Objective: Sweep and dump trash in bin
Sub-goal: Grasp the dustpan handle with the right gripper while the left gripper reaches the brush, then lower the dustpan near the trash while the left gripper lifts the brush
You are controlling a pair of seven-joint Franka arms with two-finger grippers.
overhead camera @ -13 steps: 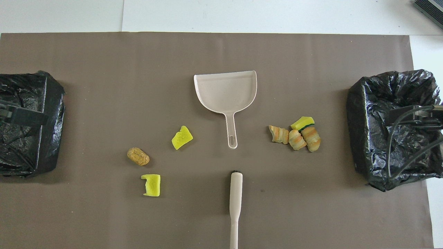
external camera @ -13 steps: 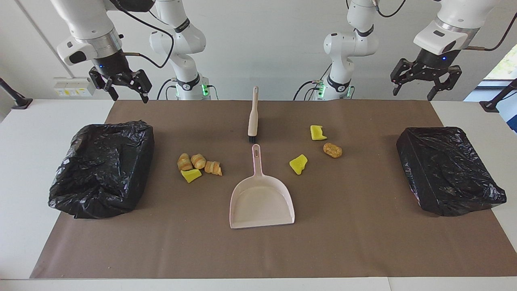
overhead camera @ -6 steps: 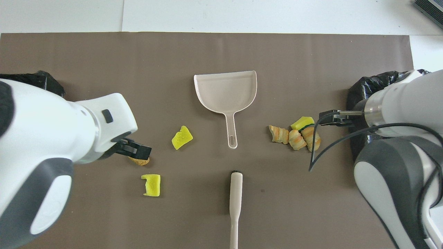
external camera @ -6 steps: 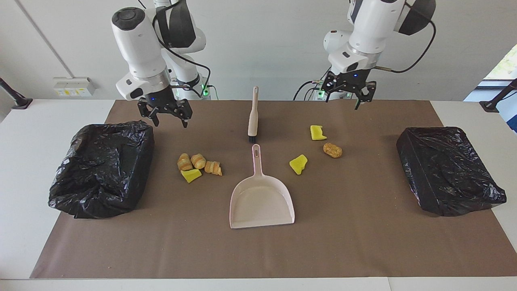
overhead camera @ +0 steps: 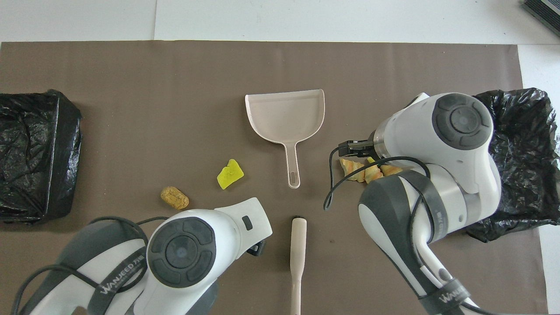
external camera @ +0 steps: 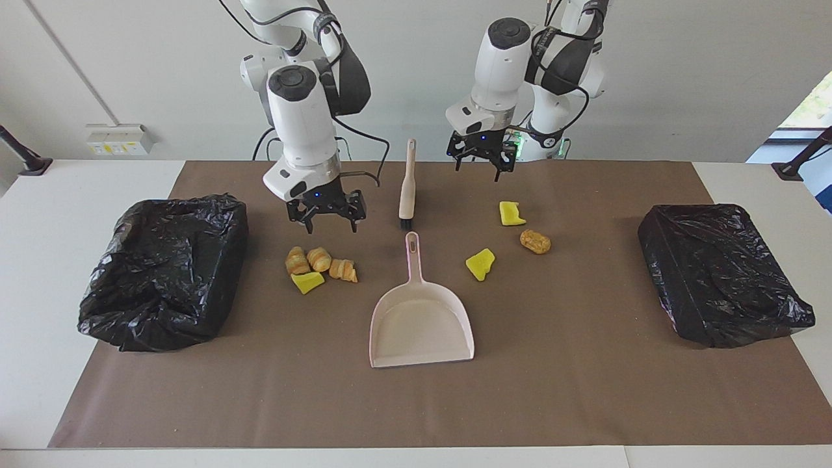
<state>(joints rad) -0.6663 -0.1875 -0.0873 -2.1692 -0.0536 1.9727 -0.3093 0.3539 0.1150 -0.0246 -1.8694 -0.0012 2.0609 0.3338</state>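
The trash lies in two groups on the brown mat. Three croissant pieces (external camera: 319,259) and a yellow wedge (external camera: 307,281) lie toward the right arm's end. Two yellow wedges (external camera: 512,213) (external camera: 480,264) and a brown bun (external camera: 535,241) lie toward the left arm's end. The pink dustpan (external camera: 421,322) lies mid-table, its handle pointing at the robots. The beige brush (external camera: 407,188) lies nearer the robots. My right gripper (external camera: 327,220) is open, empty and raised over the mat beside the croissants. My left gripper (external camera: 481,162) is open, empty and raised beside the brush handle.
A black bag-lined bin (external camera: 162,266) stands at the right arm's end and another (external camera: 721,273) at the left arm's end. In the overhead view my arms hide the wedge nearest the robots and part of the croissants (overhead camera: 355,168).
Both arms have swung in from above the bins toward the middle of the table and come lower. Nothing on the mat has moved.
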